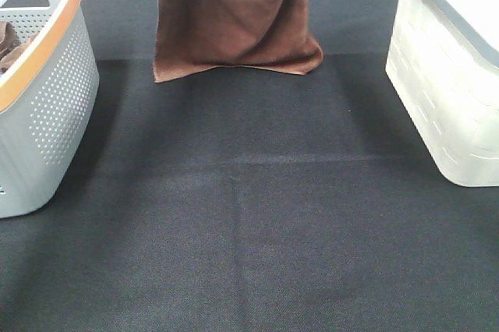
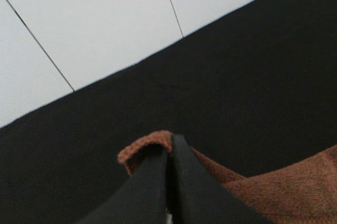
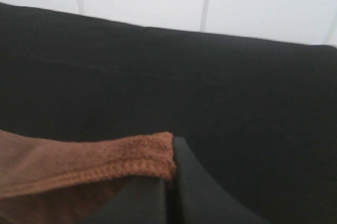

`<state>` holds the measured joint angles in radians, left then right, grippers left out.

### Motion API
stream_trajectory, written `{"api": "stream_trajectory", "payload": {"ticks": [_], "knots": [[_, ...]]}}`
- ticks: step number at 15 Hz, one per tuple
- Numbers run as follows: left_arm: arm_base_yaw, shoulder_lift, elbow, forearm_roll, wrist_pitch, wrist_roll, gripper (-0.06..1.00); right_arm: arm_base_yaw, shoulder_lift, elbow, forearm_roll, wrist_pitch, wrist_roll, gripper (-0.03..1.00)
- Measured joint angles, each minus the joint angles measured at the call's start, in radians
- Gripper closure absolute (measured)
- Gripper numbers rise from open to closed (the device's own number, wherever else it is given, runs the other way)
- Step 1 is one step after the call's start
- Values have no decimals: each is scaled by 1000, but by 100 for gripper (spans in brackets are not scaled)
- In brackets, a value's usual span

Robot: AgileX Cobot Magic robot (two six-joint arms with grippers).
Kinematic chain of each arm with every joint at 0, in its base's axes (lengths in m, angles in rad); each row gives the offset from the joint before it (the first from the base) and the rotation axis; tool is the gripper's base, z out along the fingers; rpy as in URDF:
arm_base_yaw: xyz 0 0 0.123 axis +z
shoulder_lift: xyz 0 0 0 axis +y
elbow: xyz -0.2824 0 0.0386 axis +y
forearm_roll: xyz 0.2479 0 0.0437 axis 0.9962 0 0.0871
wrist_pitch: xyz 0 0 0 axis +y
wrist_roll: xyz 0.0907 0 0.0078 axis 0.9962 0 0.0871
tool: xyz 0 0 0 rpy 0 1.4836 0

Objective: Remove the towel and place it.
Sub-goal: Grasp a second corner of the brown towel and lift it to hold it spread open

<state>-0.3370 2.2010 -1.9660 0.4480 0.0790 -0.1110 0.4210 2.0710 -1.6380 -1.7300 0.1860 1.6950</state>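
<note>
The towel is held up over the far part of the black counter, one corner pinched in the left tool, another in the right tool.

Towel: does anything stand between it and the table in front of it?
Nothing visible does. The towel hangs at the far side; the black table before it lies bare between the grey basket and white bin.

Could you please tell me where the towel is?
The towel hangs at top centre of the exterior high view, between the grey basket and white basket.
</note>
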Motion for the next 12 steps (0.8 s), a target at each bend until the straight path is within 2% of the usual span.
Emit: {"api": "stream_trajectory", "payload": {"ticks": [1,2,6,9,10,12], "knots": [[-2,8,0,-23,99,0,94,0,7,5,0,-81,19,97],[-2,11,0,-35,194,0,94,0,7,18,-2,-105,20,97],[-4,11,0,-101,500,0,94,-1,8,131,4,-133,20,97],[-7,11,0,-209,672,18,94,-1,-1,230,5,-199,20,97],[-7,11,0,-209,672,18,94,-1,-1,230,5,-199,20,97],[-7,11,0,-274,781,61,94,-1,-34,284,5,-220,20,97]]}}
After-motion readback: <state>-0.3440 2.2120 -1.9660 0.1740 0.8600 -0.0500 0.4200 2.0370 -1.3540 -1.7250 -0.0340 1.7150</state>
